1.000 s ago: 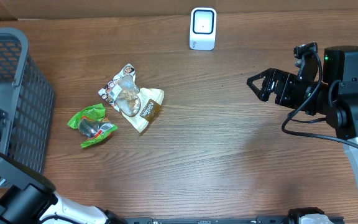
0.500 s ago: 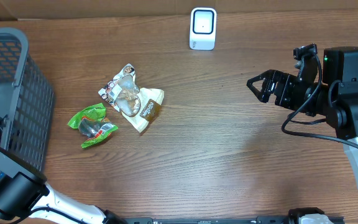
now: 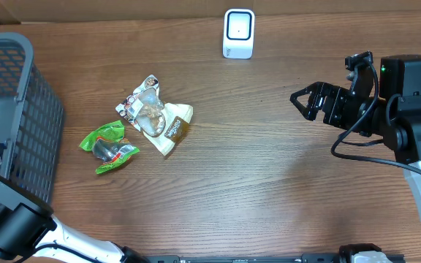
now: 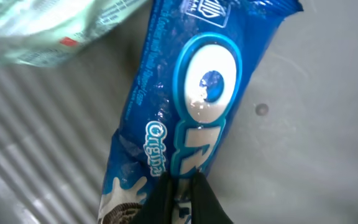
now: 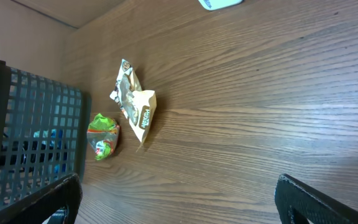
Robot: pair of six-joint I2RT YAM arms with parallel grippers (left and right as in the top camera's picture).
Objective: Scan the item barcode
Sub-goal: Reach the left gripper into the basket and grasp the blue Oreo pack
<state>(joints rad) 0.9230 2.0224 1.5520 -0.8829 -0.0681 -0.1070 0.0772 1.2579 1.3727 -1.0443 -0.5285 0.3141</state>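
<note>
Down inside the grey basket (image 4: 303,124), my left gripper (image 4: 180,194) is shut on the lower part of a blue cookie pack (image 4: 191,93), its two dark fingers pinching the wrapper. The overhead view shows only the left arm (image 3: 9,219) at the basket's near corner. A white barcode scanner (image 3: 239,33) stands at the table's far edge. Over the right side of the table my right gripper (image 3: 307,101) hangs open, nothing between its fingers (image 5: 42,199).
A pale green wrapper (image 4: 48,31) lies next to the blue pack in the basket (image 3: 20,109). On the wood lie a green packet (image 3: 108,147) and two overlapping snack packets (image 3: 156,115), left of centre.
The left arm shifted slightly at the basket's near corner in the overhead view. The right arm and the packets on the table have not moved.
</note>
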